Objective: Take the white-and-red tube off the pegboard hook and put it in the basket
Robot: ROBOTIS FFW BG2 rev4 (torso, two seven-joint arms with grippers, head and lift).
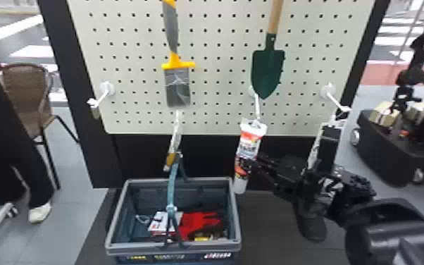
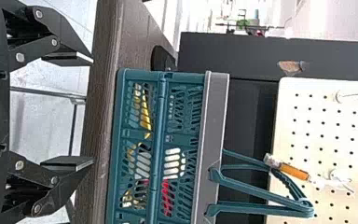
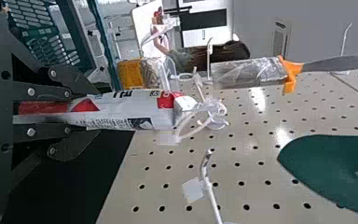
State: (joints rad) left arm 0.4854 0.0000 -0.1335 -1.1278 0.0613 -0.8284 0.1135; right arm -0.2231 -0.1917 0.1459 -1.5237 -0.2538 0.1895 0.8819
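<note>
Here, right gripper clasps white-and-red tube; left gripper gapes wide. Carried low, tube might strike basket handle.

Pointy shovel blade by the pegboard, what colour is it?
The shovel blade is dark green, clearest in the head view.

Bright, mostly even light in the head view, spread softly across the pale pegboard. Dimmer inside the basket, and nearly black on the panel below the pegboard. Dull sheen on the rounded shell of the right arm, near right. Slight blur over the small print on the tube. In the left wrist view, washed almost to white in the far background and pale on the floor. In the right wrist view, two glare patches on the pegboard, plus glints along the wrapped scraper.
</note>
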